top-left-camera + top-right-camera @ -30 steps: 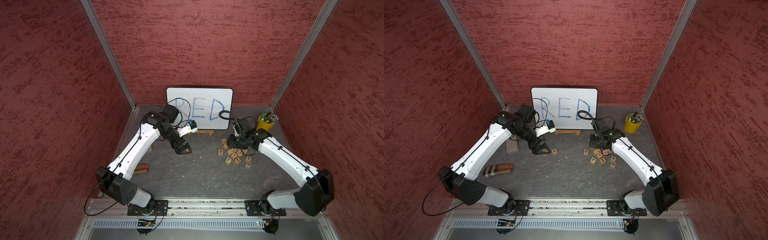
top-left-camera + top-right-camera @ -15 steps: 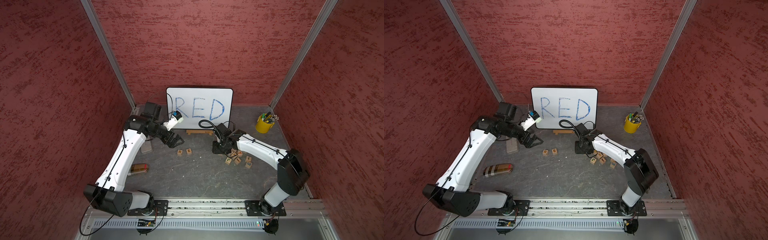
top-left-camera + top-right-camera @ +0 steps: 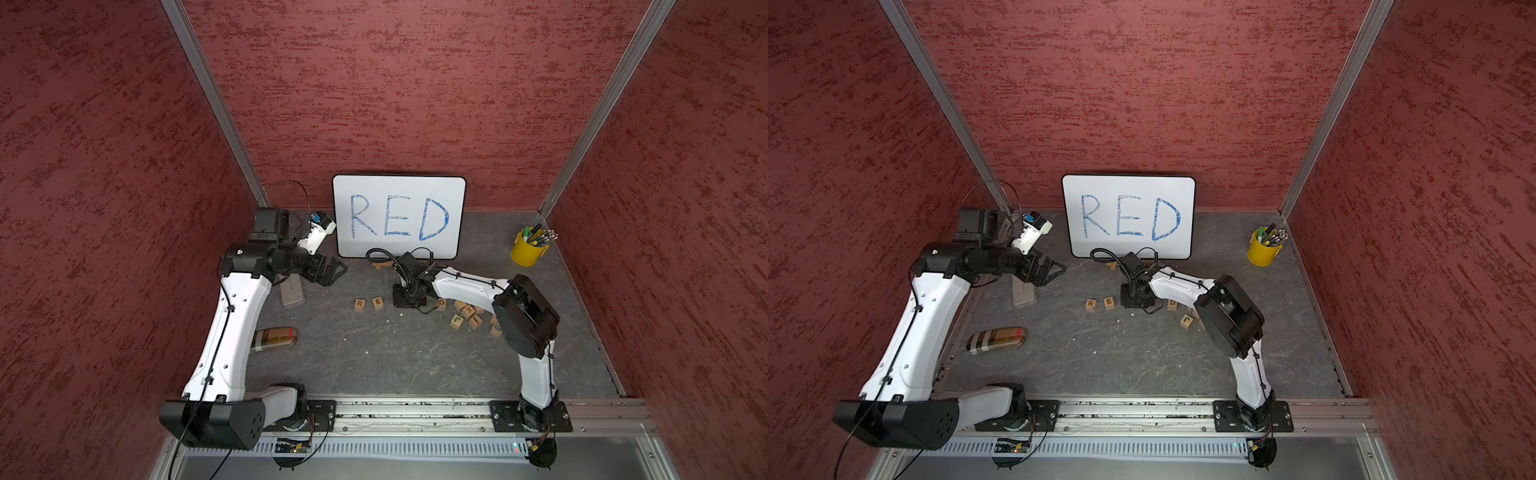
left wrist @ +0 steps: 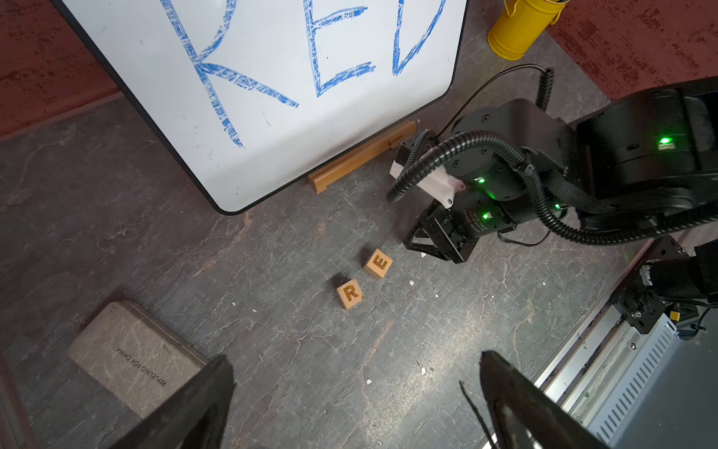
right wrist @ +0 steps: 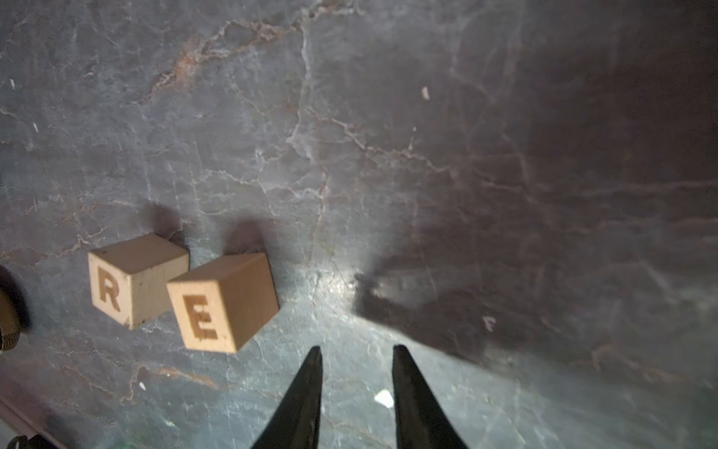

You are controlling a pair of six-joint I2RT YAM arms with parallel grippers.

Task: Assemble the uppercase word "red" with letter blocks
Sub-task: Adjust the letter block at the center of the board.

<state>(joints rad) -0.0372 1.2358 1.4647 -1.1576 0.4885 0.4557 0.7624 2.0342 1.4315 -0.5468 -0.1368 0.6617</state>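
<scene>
Bright, even overhead light in both top views, sharp nearly edge to edge, with only soft, short shadows on the bench around the E block. Wide-angle stretch at the frame edges, far from the E block.

Left wrist view well lit and crisp on the E block, with the whiteboard behind it bright yet not washed out. Blurred and near-black on the fingers of the left tool in front of it.

Right wrist view dimmer and softer: pale sheen just beside the E block, heavy shadow past that, smeared detail farther away, right tool in black silhouette.
</scene>
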